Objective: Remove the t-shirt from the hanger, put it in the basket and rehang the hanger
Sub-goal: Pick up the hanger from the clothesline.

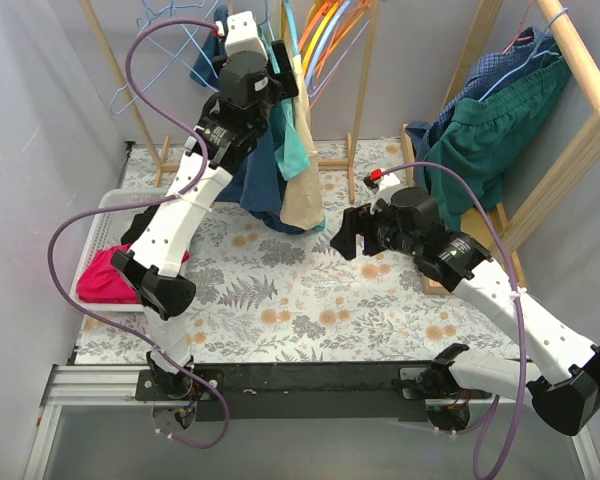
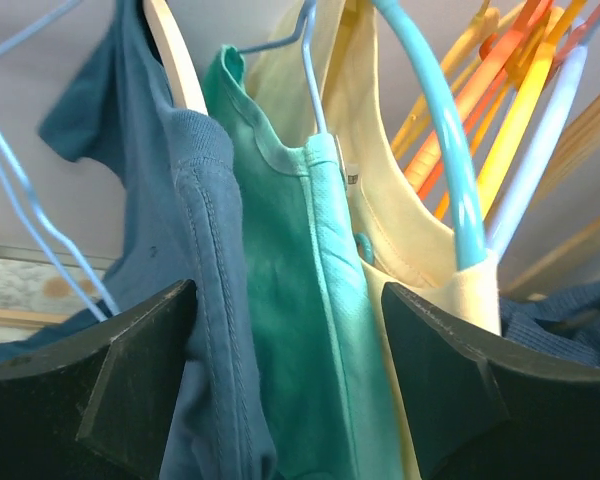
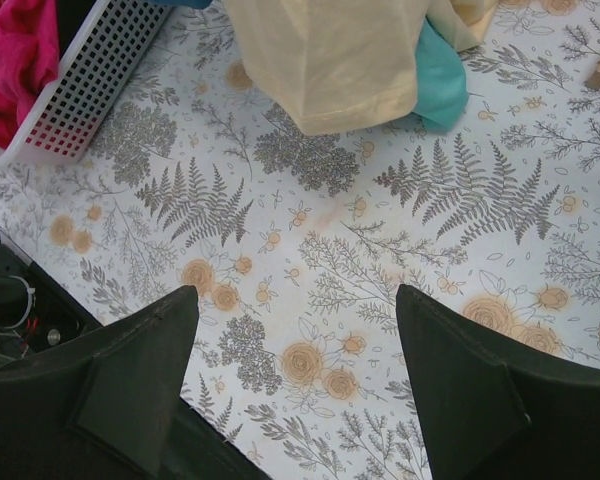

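**Left jaws straddle the teal t-shirt on the rack; right jaws wide and empty**

Start at your left. One white basket [image 1: 98, 212] sits on the floral table [image 1: 280, 310]. It holds one crumpled pink cloth [image 1: 105, 278] and a black one.

Next, the left arm reaches up to the left wooden rack [image 1: 361, 100], where three shirts hang side by side. From left to right in the left wrist view they are:
- a dark blue shirt [image 2: 150, 200] on a wooden hanger [image 2: 175, 60]
- the teal t-shirt [image 2: 280, 200] on a pale blue wire hanger [image 2: 316, 90]
- a cream shirt [image 2: 400, 220] on a thick blue plastic hanger [image 2: 440, 120]

The teal t-shirt hangs with its long axis up and down, collar at the hook and hem down toward the table. It is pressed between its two neighbours.

The left gripper [image 2: 288, 295] has its jaws well apart, and the teal t-shirt runs down the gap between them. The left finger lies against the blue shirt's shoulder seam and the right finger is just beside the cream shirt. You cannot see any cloth pinched.

To the right of the shirts, a bunch of empty orange and yellow hangers [image 2: 510, 90] overlap too much to count.

Further right, the right gripper [image 3: 295, 295] hovers over bare tablecloth with its jaws spread wide, holding nothing. In its view the cream and teal hems hang above the table, and the basket is at the upper left.

At the far right, a second wooden rack [image 1: 580, 60] carries a dark green garment [image 1: 500, 135] and a blue one [image 1: 458, 112].
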`<state>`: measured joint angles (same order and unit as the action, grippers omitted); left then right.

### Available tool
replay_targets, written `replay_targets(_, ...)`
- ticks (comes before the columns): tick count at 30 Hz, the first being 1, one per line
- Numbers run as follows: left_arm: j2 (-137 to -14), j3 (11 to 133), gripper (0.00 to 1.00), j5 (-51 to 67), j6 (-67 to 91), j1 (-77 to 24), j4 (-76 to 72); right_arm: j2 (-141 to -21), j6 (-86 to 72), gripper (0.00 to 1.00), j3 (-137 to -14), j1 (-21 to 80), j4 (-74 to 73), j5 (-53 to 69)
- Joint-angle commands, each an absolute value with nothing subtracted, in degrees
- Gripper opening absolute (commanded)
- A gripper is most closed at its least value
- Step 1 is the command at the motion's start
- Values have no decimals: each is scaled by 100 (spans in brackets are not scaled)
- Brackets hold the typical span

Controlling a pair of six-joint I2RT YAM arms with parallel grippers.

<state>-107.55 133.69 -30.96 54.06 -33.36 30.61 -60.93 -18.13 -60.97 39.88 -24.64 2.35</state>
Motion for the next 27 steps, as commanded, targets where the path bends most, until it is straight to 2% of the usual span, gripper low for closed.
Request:
replay_targets(1,-10503,13518,72,-4394,4729,-3603,2663,-6152,-1705,87,-6074,4008,-2118,457)
replay_targets(11,-10125,13464,76,-4509,4509,-3621,2724,-5968,-1775,87,-5915,4008,-2004,501)
replay_targets(14,-10169,13605,69,-4229,4938,-3499,3224,-5924,-1802,87,-5854,4008,-1986,527)
replay_targets(22,-10204,13474,63,-2989,5809,-2858,4429,-5774,-1846,87,-5678,3999,-1978,501)
replay_targets(25,-10090,13237,47,-2927,5854,-2786,4360,-5783,-1855,87,-5608,3999,-1951,527)
replay_targets(27,-10046,13201,26,-2953,5818,-2786,4255,-5792,-1881,87,-5564,3999,-1934,527)
